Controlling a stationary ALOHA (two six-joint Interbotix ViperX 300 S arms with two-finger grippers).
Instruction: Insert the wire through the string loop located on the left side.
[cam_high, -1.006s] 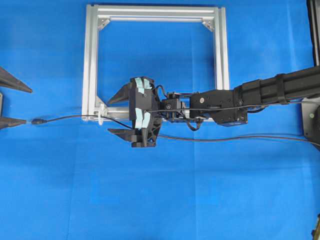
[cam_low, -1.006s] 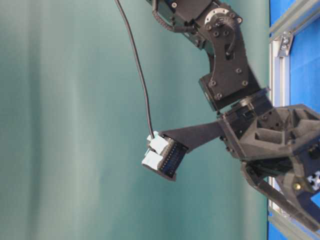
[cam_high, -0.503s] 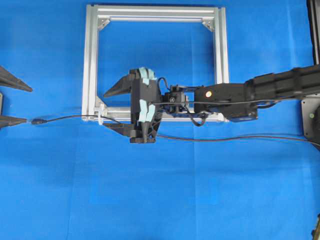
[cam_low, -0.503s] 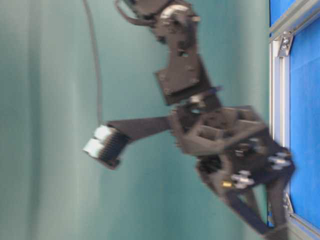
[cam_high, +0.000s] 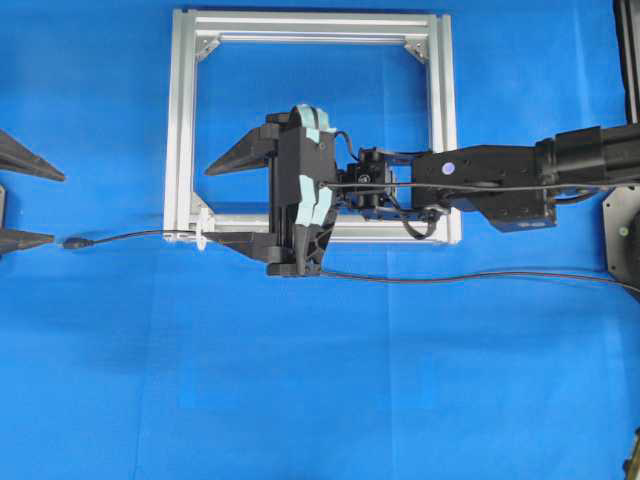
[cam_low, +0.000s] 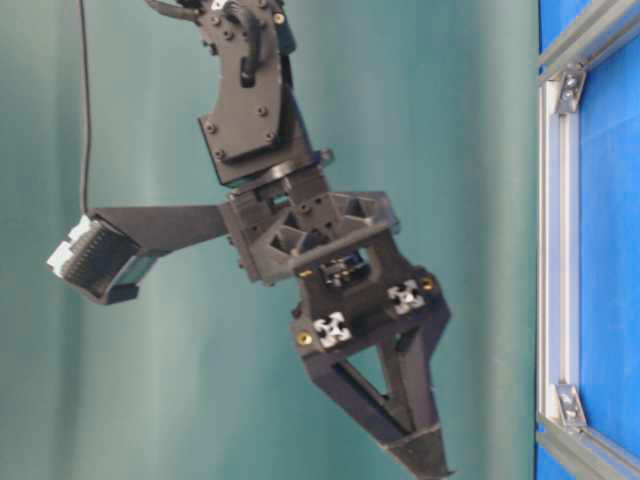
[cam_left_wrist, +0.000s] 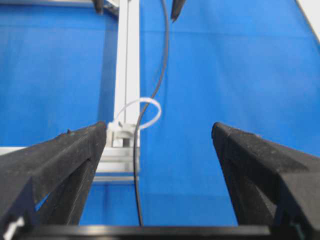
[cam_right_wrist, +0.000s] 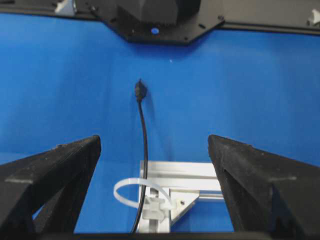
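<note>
The wire (cam_high: 140, 236) lies on the blue mat and runs through the string loop (cam_high: 203, 232) at the silver frame's (cam_high: 180, 120) near left corner. Its plug (cam_high: 73, 242) rests left of the frame, close to my left gripper (cam_high: 55, 210), which is open and empty. My right gripper (cam_high: 212, 205) hovers open over that corner, holding nothing. The left wrist view shows the wire (cam_left_wrist: 162, 75) threading the loop (cam_left_wrist: 145, 111) between my open left gripper (cam_left_wrist: 159, 130). In the right wrist view the plug (cam_right_wrist: 140, 91) lies beyond the loop (cam_right_wrist: 131, 192), ahead of my right gripper (cam_right_wrist: 154, 145).
The wire's long tail (cam_high: 470, 276) trails right across the mat in front of the frame. The right arm (cam_high: 500, 185) stretches over the frame's right side. In the table-level view my right gripper (cam_low: 412, 445) hangs well above the table.
My right gripper has lifted, staying open. The wire and plug have not moved. The left gripper is still.
</note>
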